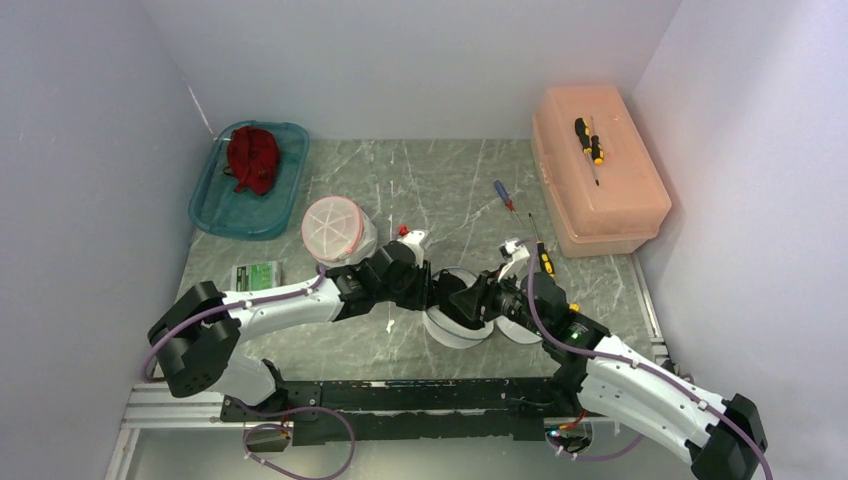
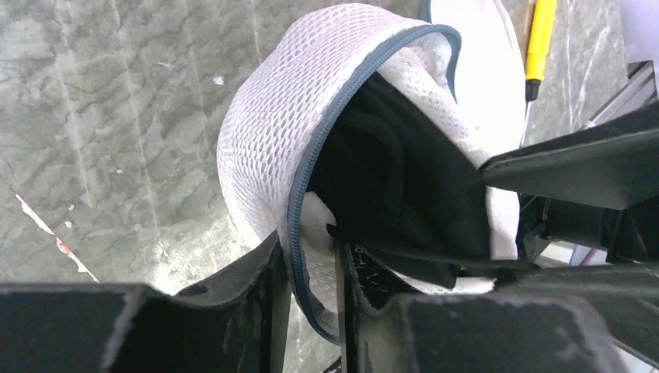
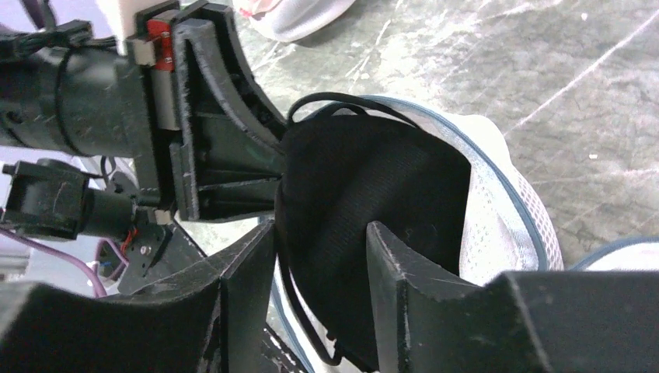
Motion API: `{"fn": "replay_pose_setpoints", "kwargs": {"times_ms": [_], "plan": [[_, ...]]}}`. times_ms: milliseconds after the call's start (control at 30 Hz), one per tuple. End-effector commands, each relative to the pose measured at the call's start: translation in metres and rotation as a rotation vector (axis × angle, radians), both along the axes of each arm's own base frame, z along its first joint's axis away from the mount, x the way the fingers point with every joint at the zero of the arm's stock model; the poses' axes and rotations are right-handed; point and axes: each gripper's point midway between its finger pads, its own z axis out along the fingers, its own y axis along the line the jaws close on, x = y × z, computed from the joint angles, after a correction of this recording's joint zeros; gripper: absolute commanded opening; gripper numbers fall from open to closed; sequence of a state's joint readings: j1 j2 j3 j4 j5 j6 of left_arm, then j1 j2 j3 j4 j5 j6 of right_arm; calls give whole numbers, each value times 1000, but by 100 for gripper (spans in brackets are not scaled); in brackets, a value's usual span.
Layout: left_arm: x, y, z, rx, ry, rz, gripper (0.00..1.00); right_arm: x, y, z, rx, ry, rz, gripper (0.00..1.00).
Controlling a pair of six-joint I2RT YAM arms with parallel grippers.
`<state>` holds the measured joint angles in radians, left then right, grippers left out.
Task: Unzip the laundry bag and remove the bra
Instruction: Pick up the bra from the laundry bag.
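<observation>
Robot test bench in a lab.
You face a marble-patterned table (image 1: 400, 190) boxed in by plain white panels (image 1: 400, 60), with a metal rail (image 1: 170, 405) along its near edge, loose cables (image 1: 190, 318), and a pink toolbox (image 1: 600, 190) carrying a screwdriver (image 1: 590, 140).

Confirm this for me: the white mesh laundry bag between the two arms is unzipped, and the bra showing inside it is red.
Not quite: the bra inside is black, not red; the left wrist view shows it. The rest stands, and the white mesh laundry bag is indeed unzipped.
</observation>
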<state>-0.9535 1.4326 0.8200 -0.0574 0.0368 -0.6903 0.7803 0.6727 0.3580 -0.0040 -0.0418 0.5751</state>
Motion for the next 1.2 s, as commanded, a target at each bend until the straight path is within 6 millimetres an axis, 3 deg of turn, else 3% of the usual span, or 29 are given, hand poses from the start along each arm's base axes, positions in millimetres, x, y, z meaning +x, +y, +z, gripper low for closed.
{"fn": "replay_pose_setpoints", "kwargs": {"times_ms": [0,100,200,300,533,867,1167], "plan": [[10,-6,9,-7,-48,7,27,-2,6,38,65,-60,36,55],[9,-6,9,-9,-53,2,22,0,4,46,62,-64,20,64],[9,-6,10,-14,-61,-2,15,7,0,51,45,-52,-24,66],[9,-6,13,-25,-73,-3,4,12,1,44,1,-23,-38,66],[6,-6,17,-70,-111,-31,3,24,6,35,-47,37,-69,66],[2,-9,21,-104,-122,-54,3,25,20,18,-65,120,-43,66],[1,-9,23,-112,-136,-62,3,38,25,26,-55,157,-103,66]]}}
